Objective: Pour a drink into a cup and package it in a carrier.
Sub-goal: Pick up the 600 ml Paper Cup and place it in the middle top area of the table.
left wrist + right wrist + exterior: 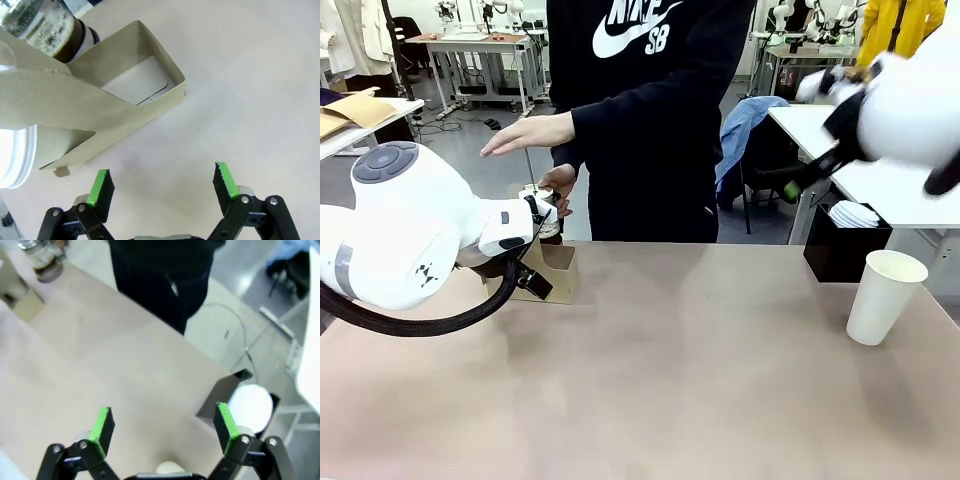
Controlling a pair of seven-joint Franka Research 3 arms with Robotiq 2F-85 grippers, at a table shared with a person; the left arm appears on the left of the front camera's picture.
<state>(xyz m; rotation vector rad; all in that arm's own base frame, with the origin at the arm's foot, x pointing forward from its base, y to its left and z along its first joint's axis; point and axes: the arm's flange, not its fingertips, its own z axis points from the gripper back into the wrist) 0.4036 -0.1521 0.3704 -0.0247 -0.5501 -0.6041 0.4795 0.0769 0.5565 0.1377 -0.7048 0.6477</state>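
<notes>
The brown cardboard carrier (556, 268) stands at the table's far left, and its near slot (141, 84) has nothing in it. A person's hand (560, 183) holds the glass French press of dark brown coffee upright just behind the carrier. My left gripper (162, 182) hovers open over bare table beside the carrier, touching nothing. The tall white paper cup (885, 297) stands upright at the right edge of the table. My right gripper (165, 425) is open with nothing in it, raised high above the table's right side, and it looks blurred in the front view.
A black box (838, 250) holding white lids sits at the far right behind the cup, black box (227, 390). A white lidded cup (14, 156) stands in the carrier's other slot. The person (650, 120) stands at the far edge with the other hand stretched out flat.
</notes>
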